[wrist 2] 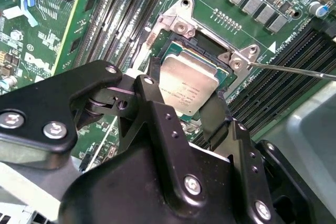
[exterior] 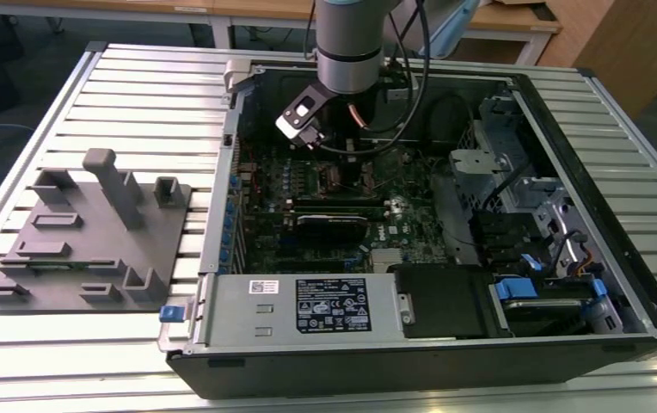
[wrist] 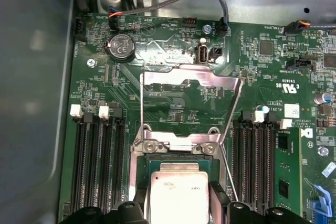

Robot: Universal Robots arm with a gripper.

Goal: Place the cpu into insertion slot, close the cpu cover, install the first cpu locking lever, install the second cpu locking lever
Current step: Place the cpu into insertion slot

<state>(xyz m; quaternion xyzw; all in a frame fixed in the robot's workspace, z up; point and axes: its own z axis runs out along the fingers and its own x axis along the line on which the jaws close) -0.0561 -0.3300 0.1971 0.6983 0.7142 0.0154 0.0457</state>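
The cpu [wrist 2: 190, 80] [wrist: 178, 188], a flat square chip with a silver-tan top, lies over the insertion slot [wrist 2: 209, 39] [wrist: 173, 156] on the green motherboard [exterior: 305, 228]. My gripper [wrist 2: 184, 92] [wrist: 178, 205] is shut on the cpu, one black finger [wrist 2: 214, 115] on each of two opposite edges. The cpu cover [wrist: 157, 80], a thin silver frame, stands swung up behind the slot. Two thin wire levers [wrist: 226, 162] [wrist 2: 294, 70] stand raised beside the socket. In the exterior view the gripper [exterior: 358, 176] reaches down into the open computer case.
Long black memory slots [wrist: 100, 161] [wrist: 257, 156] flank the socket on both sides. Cables [exterior: 420, 95] and a drive cage [exterior: 500, 163] crowd the case toward the exterior view's right. The power supply [exterior: 305, 305] sits at the case's near side. A grey fixture plate [exterior: 76, 232] lies at the exterior view's left.
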